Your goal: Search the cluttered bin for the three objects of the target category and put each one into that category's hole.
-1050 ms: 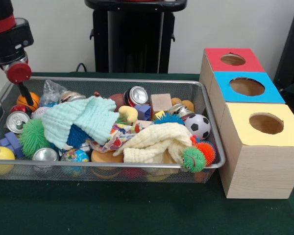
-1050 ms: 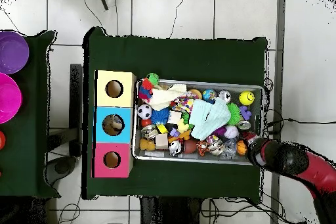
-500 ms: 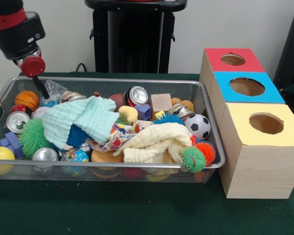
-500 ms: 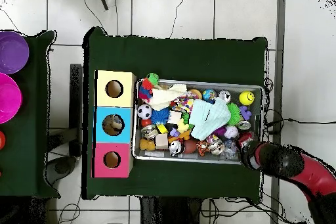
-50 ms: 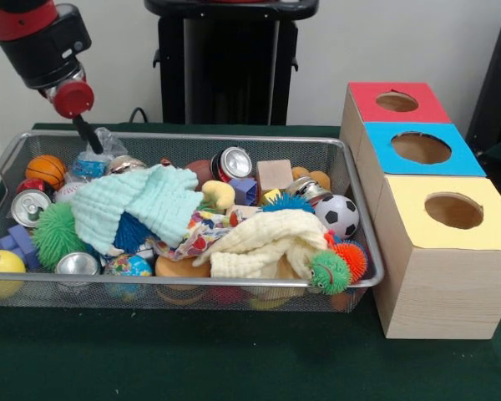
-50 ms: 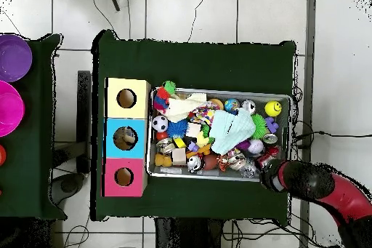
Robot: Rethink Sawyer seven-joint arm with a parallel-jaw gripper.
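Note:
A wire mesh bin (image 5: 192, 136) (image 6: 218, 89) is crammed with toys, cans and cloths. Drink cans lie at the back middle (image 5: 232, 161), at the left (image 5: 29, 205) and at the front left (image 5: 77, 264). A soccer ball (image 5: 340, 215), a small basketball (image 5: 48, 170) and a yellow smiley ball (image 5: 0, 266) show among them. A mint cloth (image 5: 134, 205) and a cream cloth (image 5: 267, 242) cover other things. My gripper (image 5: 88, 134) (image 6: 267, 171) hangs over the bin's far left corner, above a crumpled clear bag (image 5: 92, 154). Nothing is seen in it.
Three wooden boxes stand beside the bin, each with a round hole in a coloured top: red (image 5: 397, 101) (image 6: 123, 177), blue (image 5: 421, 148) (image 6: 125, 138), yellow (image 5: 453, 210) (image 6: 126, 98). A wooden block (image 5: 274, 175) and spiky balls (image 5: 330, 271) lie in the bin. Green cloth (image 5: 234, 359) covers the table.
In the front view the arm has risen and moved right, from over the bin's left end to above its far left corner. The clear bag has shifted; the bin's other contents have not.

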